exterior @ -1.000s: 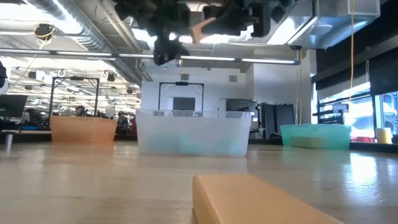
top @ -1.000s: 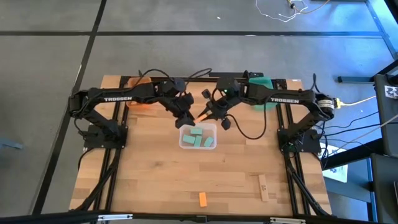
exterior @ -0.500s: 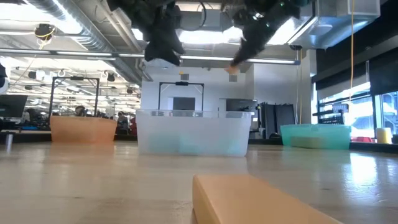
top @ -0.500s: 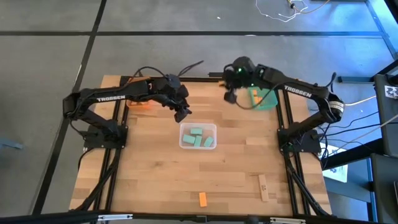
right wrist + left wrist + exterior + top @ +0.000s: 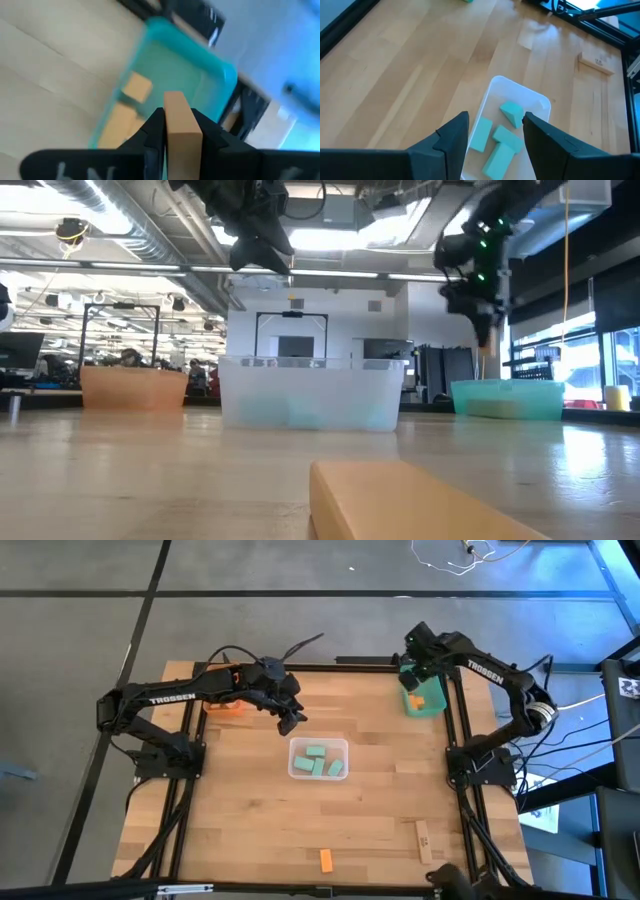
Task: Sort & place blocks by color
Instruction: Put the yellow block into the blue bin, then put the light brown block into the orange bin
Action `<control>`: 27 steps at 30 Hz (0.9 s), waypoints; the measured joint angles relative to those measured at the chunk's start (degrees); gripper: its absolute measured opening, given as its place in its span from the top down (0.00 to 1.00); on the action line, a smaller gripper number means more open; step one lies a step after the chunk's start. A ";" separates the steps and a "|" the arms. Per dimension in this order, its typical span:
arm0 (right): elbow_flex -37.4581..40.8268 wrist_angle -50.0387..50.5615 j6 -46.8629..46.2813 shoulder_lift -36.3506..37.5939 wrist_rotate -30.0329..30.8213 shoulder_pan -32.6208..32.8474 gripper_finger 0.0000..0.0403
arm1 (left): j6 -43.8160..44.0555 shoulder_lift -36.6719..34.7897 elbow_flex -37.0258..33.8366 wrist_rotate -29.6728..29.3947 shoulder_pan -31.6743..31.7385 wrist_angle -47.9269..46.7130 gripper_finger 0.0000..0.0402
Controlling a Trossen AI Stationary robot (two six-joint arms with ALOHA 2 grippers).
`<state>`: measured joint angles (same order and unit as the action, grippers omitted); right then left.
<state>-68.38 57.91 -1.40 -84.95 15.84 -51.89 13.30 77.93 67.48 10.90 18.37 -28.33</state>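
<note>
Landmark: clear tray (image 5: 318, 759) at mid-table, holding mint green blocks (image 5: 500, 140).

Far left of clear tray, at the table's back edge: orange tray (image 5: 226, 703).

Just left of and behind clear tray, raised above the table: left gripper (image 5: 289, 721), fingers (image 5: 451, 136) spread apart, nothing between them.

Well in front of clear tray, near the table's front edge: one orange block (image 5: 326, 860) lying flat.

Right of that, also well in front of clear tray: one tan wooden block (image 5: 424, 840), lying lengthwise.

Far right of and behind clear tray: teal tray (image 5: 425, 698), with tan pieces (image 5: 136, 88) inside.

Above teal tray: right gripper (image 5: 175, 136), fingers clamped on a tan block (image 5: 179, 135), hanging over the tray's interior.
</note>
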 joint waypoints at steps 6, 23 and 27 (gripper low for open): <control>6.32 -1.70 -0.96 -0.01 -5.97 -6.55 0.85 | 0.00 0.00 0.00 0.04 0.00 0.08 0.56; 12.96 -10.77 -0.04 -0.17 -9.91 -7.52 0.64 | 0.07 0.00 0.00 -0.31 -0.02 0.05 0.56; 12.96 -11.29 0.04 -0.17 -9.93 -7.52 0.56 | 0.14 0.02 0.00 -0.32 -0.02 0.05 0.56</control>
<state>-55.42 46.62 -1.37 -85.12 5.91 -59.42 13.44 77.95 67.48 10.57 18.35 -28.27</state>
